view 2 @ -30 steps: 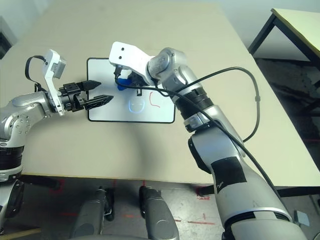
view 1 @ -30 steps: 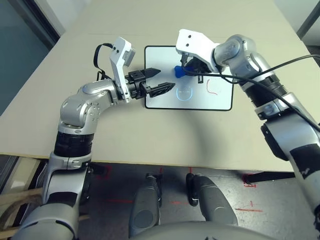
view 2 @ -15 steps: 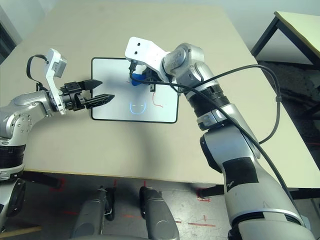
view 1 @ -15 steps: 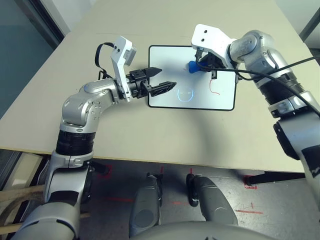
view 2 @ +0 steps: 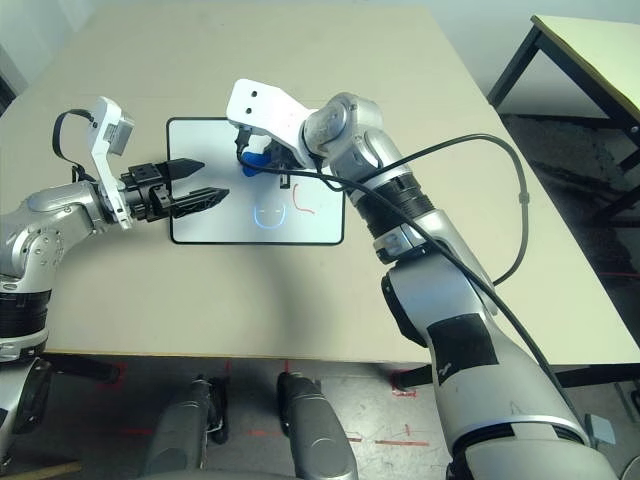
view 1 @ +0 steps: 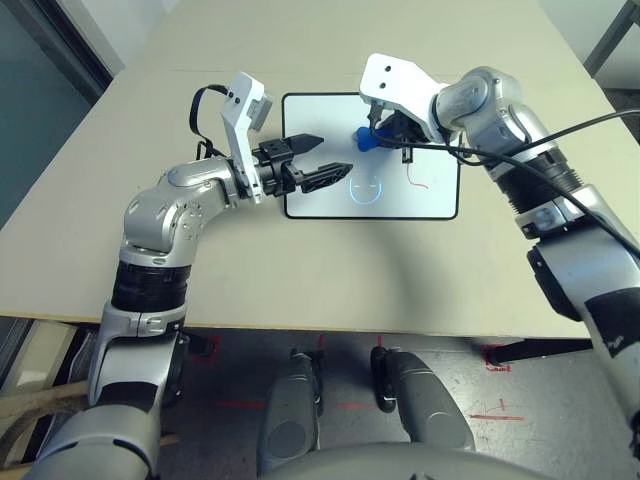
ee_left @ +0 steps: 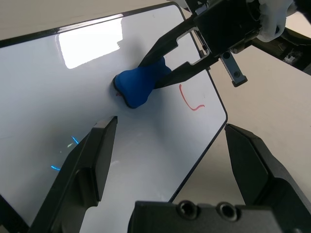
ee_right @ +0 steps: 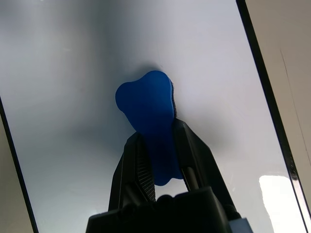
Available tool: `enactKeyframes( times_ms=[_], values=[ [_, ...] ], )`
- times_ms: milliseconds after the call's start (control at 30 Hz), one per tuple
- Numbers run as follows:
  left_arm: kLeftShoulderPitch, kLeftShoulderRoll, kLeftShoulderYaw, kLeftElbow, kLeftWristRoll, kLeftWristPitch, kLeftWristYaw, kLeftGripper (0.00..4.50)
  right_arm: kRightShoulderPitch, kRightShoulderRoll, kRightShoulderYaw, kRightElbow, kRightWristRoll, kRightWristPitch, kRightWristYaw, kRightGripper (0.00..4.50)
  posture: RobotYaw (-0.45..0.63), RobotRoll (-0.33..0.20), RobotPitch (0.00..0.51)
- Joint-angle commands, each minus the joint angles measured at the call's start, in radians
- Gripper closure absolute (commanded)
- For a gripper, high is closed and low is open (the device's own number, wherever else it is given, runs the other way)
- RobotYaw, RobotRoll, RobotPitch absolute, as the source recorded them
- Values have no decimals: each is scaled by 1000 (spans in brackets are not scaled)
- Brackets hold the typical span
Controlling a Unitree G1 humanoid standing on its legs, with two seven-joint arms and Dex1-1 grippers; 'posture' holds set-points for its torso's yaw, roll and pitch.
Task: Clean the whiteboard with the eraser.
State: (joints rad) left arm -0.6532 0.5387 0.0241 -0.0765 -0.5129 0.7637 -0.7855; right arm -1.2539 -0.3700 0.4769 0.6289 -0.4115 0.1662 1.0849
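Beige surface (view 1: pixel 300 280) fills most of the scene, with grey floor below its near edge and a second table's corner off to the robot's right. The whiteboard (view 1: pixel 330 202) lies flat around the middle of the surface, long side running left to right. The right hand (ee_right: pixel 158 162) is down on the board's far half, its two black fingers clamped on the eraser (ee_left: pixel 141 86) at the pinched waist, and the blue block sits pressed flat on the white face (a sliver of red just peeks out at its edge in the left wrist view). Just to the right of the eraser there's a red marker stroke (ee_left: pixel 190 99), a hooked line, near the board's right end. A light-blue glare mark (view 1: pixel 366 187) shows on the board nearer the robot. The left hand (view 1: pixel 325 160) hovers over the board's left edge, fingers spread wide, holding nothing.
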Motion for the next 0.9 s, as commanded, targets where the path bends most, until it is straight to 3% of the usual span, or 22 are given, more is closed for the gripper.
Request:
enactKeyframes(
  times_ms=[33, 300, 900],
  values=[
    [10, 1, 1, -11, -4, 8, 4, 0, 22, 27, 34, 42, -20, 11, 4, 3728, -21, 0, 218],
    [13, -1, 2, -12, -6, 7, 8, 0, 19, 47, 33, 66, -24, 6, -1, 3731, -18, 0, 222],
    [4, -7, -6, 7, -2, -2, 1, 0, -6, -74, 10, 124, -30, -4, -5, 3734, -46, 0, 222]
  ],
)
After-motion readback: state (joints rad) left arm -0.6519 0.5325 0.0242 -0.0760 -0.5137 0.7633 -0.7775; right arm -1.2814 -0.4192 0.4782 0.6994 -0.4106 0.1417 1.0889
